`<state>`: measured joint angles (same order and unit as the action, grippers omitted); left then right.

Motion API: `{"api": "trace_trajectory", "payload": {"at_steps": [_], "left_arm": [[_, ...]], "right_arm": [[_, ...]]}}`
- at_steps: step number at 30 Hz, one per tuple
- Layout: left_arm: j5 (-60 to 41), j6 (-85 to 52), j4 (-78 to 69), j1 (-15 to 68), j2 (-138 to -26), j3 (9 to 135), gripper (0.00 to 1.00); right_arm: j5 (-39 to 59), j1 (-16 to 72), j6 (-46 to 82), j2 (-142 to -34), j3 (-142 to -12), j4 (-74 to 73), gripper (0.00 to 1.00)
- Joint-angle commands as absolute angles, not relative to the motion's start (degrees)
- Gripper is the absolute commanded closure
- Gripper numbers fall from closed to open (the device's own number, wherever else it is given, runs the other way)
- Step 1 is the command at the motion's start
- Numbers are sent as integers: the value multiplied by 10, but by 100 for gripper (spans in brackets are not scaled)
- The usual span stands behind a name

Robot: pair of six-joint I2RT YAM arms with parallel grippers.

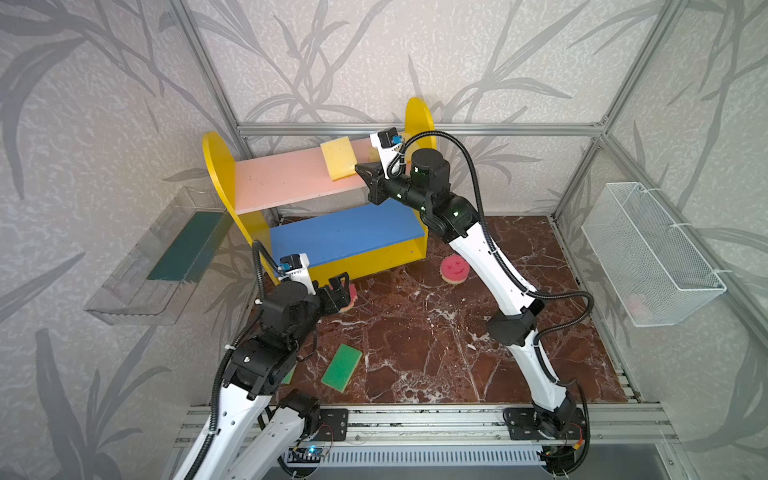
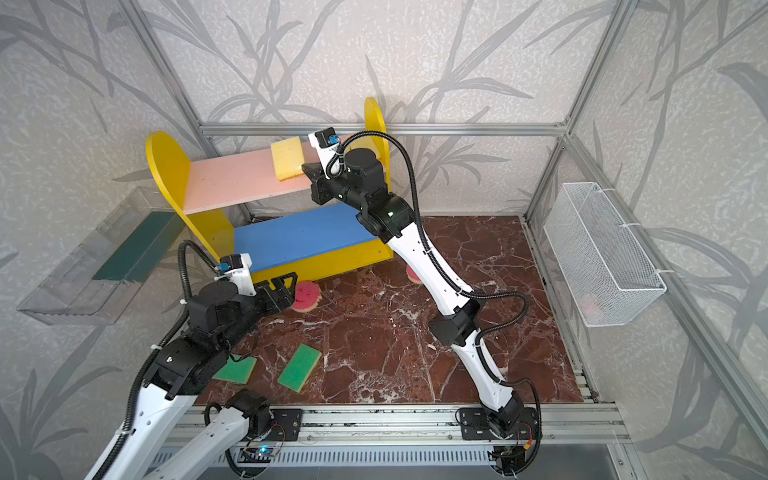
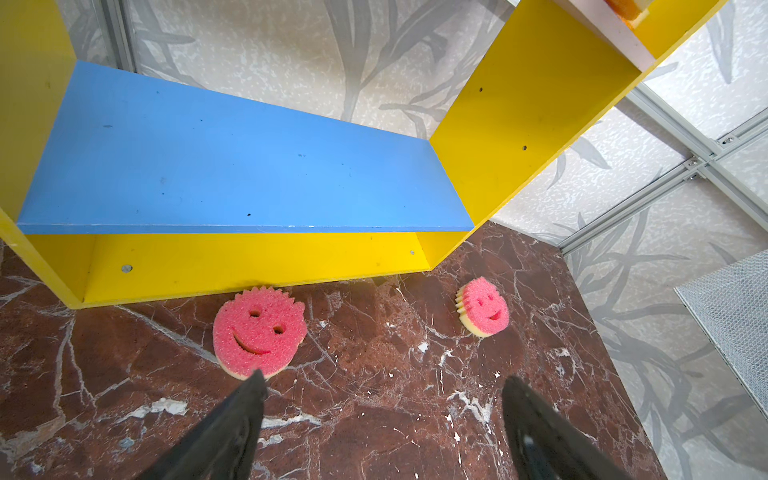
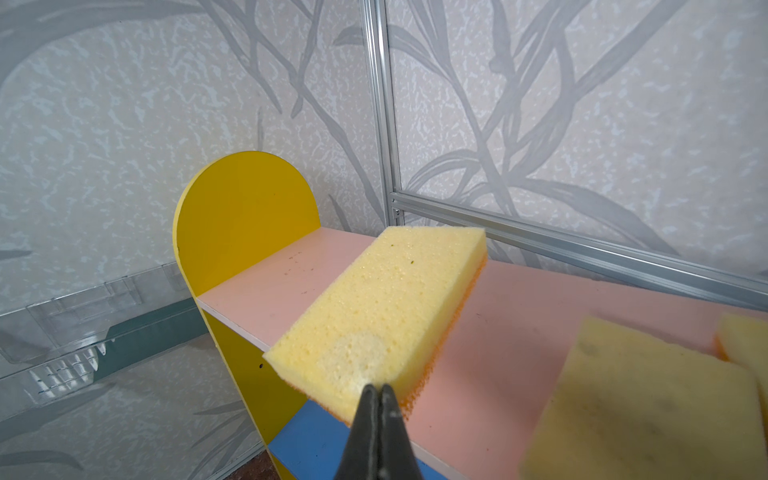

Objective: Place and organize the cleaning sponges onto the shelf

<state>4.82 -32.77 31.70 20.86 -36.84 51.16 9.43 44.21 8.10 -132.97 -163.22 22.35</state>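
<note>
Yellow sponge being tidied on the shelf's pink board.
Our right jaws are shut tight with nothing held, tips against the sponge's end at the board's front edge; we think a soft push back is next, or it may drop. 2 more yellow sponges lie beside it, with bare board on the other side. Our left jaws gape wide and empty high above the tabletop, where a pink smiley sponge lies; the blue board has room.

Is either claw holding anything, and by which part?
Nothing is held. The right claw is shut, tips at one end of the yellow sponge; the left claw is open.
</note>
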Motion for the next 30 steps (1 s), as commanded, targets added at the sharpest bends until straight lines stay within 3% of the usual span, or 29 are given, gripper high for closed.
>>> {"api": "trace_trajectory", "payload": {"at_steps": [1,6,11,18,20,23,24,30], "left_arm": [[53,-329,331,207,-360,515,10],[52,-328,331,206,-361,515,10],[52,-327,329,206,-364,520,10],[53,-328,331,206,-370,535,10],[53,-328,332,206,-370,536,10],[53,-328,331,207,-374,537,10],[53,-328,331,206,-375,539,10],[55,-314,339,207,-396,582,10]], "right_arm": [[59,438,80,-1333,-1633,208,100],[45,437,78,-1344,-1633,208,100],[50,437,76,-1352,-1633,207,88],[62,434,81,-1357,-1634,205,87],[62,433,80,-1357,-1634,207,82],[62,432,79,-1357,-1634,210,54],[62,432,78,-1356,-1635,211,49],[68,426,77,-1346,-1634,219,41]]}}
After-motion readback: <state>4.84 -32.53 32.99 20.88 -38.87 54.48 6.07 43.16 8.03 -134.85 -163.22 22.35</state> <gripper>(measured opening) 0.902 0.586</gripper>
